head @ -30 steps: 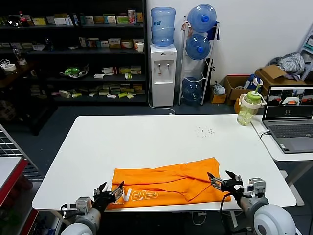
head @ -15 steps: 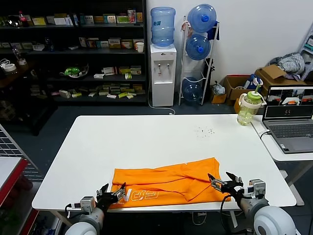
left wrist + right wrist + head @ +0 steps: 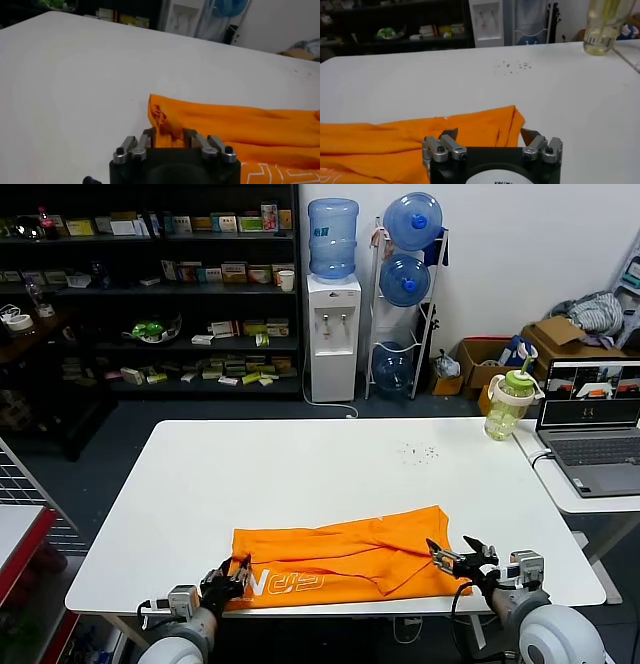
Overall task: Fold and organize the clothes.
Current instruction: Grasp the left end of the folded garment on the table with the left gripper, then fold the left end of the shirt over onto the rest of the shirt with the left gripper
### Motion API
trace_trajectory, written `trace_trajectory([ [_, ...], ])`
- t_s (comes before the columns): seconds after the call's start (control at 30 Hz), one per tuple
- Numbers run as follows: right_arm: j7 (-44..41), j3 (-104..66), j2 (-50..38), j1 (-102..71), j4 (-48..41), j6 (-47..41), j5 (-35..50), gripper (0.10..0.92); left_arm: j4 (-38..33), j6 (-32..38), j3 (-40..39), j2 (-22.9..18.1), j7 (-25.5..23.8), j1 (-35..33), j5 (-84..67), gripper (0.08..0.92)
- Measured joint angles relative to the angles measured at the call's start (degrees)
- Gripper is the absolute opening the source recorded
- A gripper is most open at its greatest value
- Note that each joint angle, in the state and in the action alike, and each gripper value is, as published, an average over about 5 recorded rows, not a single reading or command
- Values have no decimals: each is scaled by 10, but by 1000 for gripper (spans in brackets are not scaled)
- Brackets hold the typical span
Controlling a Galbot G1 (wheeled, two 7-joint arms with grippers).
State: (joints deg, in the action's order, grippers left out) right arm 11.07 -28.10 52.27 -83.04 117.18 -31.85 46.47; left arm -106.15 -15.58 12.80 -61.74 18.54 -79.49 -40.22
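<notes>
Near the front edge of the bench: an orange T-shirt (image 3: 345, 568) lies partly folded into a long, flat band, with loose ridges across its middle.

Bench: white bench (image 3: 320, 474), bare behind the T-shirt apart from a few dark specks and a drinking bottle.

Lettering: white block lettering (image 3: 292, 583) faces up on the front strip of the T-shirt, towards its left end.

Left pincer: the left pincer (image 3: 232, 576) sits at the middle of the T-shirt's left edge. The left wrist view shows its fingers apart, one on each side of a puckered edge of cloth, not yet pinched together.

Right pincer: the right pincer (image 3: 459, 561) sits at the middle of the T-shirt's right edge, fingers spread wide. The right wrist view shows the cloth edge between and just ahead of them, with no grip on it.

Fabric, as a judgement: thin, soft and light. It will sag and drape as soon as it is lifted, and a single layer could slip out of a shallow pinch.

Where to hold, as a judgement: the two side edges, one per pincer, taking all layers at the hem so the band lifts evenly.

Risk, as a judgement: catching only the top layer would pull the existing fold open.

To the T-shirt's right: a laptop (image 3: 592, 424) beside the bench and a drinking bottle (image 3: 509, 405) on its back right corner, well apart from the cloth.
</notes>
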Motion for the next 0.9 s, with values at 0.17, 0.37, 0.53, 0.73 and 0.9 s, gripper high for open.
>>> trace_trajectory([
  [0.17, 1, 2, 2, 4, -2, 0, 0, 823, -5, 4, 0, -1, -1, -1, 0, 264],
  [0.37, 1, 6, 5, 9, -5, 2, 0, 823, -14, 8, 5, 0, -2, 4, -1, 118],
  [0.53, 1, 10, 10, 18, -6, 4, 0, 823, -25, 6, 15, 10, -3, 5, -2, 103],
  [0.73, 0, 15, 16, 36, -5, 9, -3, 823, -35, -2, 49, 43, -5, -8, -14, 103],
  [0.9, -3, 19, 21, 51, -6, 12, -5, 823, -28, -2, 101, 90, -13, -31, -27, 103],
])
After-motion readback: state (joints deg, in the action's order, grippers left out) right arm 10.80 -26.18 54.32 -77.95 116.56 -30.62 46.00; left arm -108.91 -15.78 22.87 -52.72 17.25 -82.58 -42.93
